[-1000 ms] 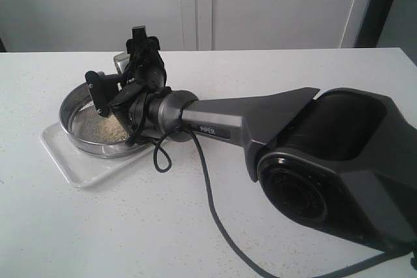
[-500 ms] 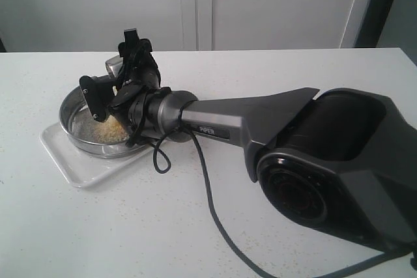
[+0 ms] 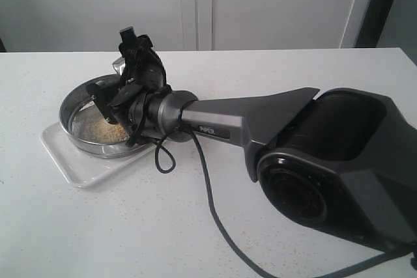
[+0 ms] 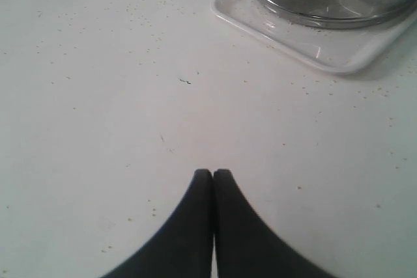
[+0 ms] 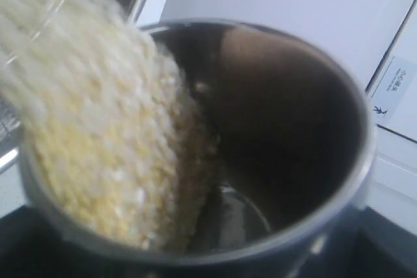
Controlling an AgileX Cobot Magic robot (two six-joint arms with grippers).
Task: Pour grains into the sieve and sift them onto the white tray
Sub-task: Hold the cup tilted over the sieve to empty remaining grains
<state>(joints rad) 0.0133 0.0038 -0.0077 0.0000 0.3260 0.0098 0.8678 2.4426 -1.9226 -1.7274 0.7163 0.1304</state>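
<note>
Grains (image 5: pixel 98 148) spill from the cup (image 5: pixel 293 128) clenched in the right tool (image 3: pixel 118 73) into the sieve (image 3: pixel 96 148) on the white tray (image 3: pixel 71 168) near the bench's (image 3: pixel 293 69) left edge; sifting not yet begun, left tool (image 4: pixel 213 187) clenched empty.

The bench (image 3: pixel 130 226) is a white matt top, smooth, flecked all over with fine dark specks. Toward its left edge the white tray (image 3: pixel 71 167) looks like smooth glossy plastic, catching light along its rim. The sieve (image 3: pixel 68 105) has a bright polished steel wall full of reflections and a dull grey floor of fine mesh. The grains (image 3: pixel 107 133) are dry and matt, fine yellow granules mixed with pale rice-like bits. The cup (image 5: pixel 306 135) is steel, shiny at the lip, duller inside. The right arm (image 3: pixel 260 118) wears a dark grey matt casing, plastic by its look; its cable (image 3: pixel 208 187) is black and smooth. The left gripper (image 4: pixel 213 175) is matt black
</note>
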